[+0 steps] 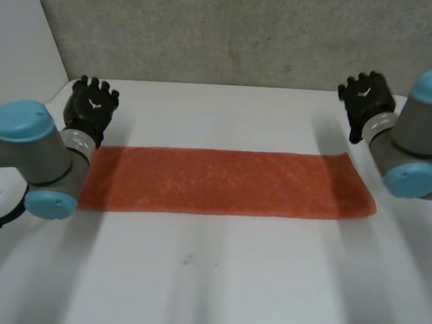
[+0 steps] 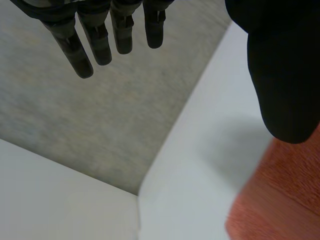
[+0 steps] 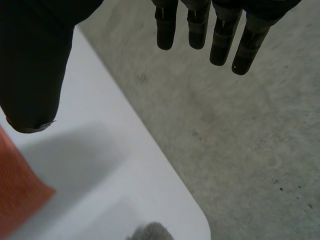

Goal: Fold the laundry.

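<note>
Hovering near the bench's (image 1: 209, 279) far-left corner, the left hand (image 1: 91, 106) is slack: fingers (image 2: 95, 42) straight, spread from the thumb, holding nothing. The orange towel (image 1: 226, 182) lies flat as one long strip across the bench's middle. Its left end sits at 5 o'clock from the left hand, close but apart. Its right end sits at 7 o'clock from the right hand (image 1: 366, 98), near yet clear of it. The right hand's fingers are likewise straight and empty.
</note>
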### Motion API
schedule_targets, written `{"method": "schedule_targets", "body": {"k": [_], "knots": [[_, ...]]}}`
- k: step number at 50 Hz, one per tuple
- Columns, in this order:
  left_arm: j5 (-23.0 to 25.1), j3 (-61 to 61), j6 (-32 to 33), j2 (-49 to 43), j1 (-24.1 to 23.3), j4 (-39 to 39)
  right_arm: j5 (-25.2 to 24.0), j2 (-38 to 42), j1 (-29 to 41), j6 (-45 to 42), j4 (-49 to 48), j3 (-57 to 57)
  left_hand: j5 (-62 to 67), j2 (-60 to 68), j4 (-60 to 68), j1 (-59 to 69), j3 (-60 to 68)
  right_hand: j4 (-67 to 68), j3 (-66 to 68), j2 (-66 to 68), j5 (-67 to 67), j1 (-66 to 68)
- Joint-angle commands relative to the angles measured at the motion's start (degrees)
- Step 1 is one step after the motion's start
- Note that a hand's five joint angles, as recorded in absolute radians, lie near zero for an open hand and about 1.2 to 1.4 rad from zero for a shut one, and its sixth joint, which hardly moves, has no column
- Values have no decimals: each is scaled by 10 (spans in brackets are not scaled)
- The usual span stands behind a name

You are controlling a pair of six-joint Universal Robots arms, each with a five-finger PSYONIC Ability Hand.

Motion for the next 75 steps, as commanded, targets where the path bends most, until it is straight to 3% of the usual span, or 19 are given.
{"method": "schedule_targets", "body": {"k": [1, 8, 14, 21, 29, 31, 34, 42, 50, 59, 62, 69, 75], "knots": [[1, -136, -17, 155, 2, 5, -55, -210, -14, 86, 33, 220, -27, -15, -15, -10, -19, -31, -23, -25, -37, -14], [4, -247, -112, 230, -3, 3, -110, -239, -53, 87, 79, 357, -27, -15, -15, -10, -19, 0, 8, 6, -6, 17], [6, -286, -186, 236, -4, 0, -131, -228, -72, 82, 31, 438, -27, -15, -15, -10, -19, 115, 123, 120, 109, 131], [7, -290, -193, 225, -3, 1, -133, -168, -94, 78, -71, 450, -27, -15, -15, -10, -19, 239, 247, 245, 233, 256], [7, -293, -194, 225, -1, 1, -134, -149, -102, 66, -81, 441, -27, -15, -15, -10, -19, 389, 397, 394, 383, 405], [6, -293, -194, 225, -1, 1, -133, -143, -102, 59, -81, 434, -27, -15, -15, -10, -19, 554, 562, 560, 548, 571], [6, -293, -194, 225, -1, 1, -134, -135, -105, 54, -80, 430, -27, -15, -15, -10, -19, 661, 669, 667, 655, 678], [6, -294, -196, 227, 3, 0, -128, -155, -134, 51, -72, 437, -27, -15, -15, -10, -19, 669, 677, 675, 663, 686], [4, -294, -197, 231, 3, -1, -134, -249, -211, 36, -55, 484, -27, -15, -15, -10, -19, 669, 677, 675, 663, 686], [3, -294, -197, 235, 2, -9, -121, -284, -311, -114, -51, 500, -27, -15, -15, -10, -19, 669, 677, 675, 663, 686], [3, -294, -197, 235, 2, -9, -120, -303, -293, -112, -50, 490, -27, -15, -15, -10, -19, 669, 677, 675, 663, 686], [3, -295, -198, 244, 2, -11, -123, -335, -120, -31, -57, 404, -27, -15, -15, -10, -19, 669, 677, 675, 663, 686], [4, -303, -198, 262, 10, -12, -130, -243, 82, -30, -86, 282, -27, -15, -15, -10, -19, 669, 677, 675, 663, 686]]}}
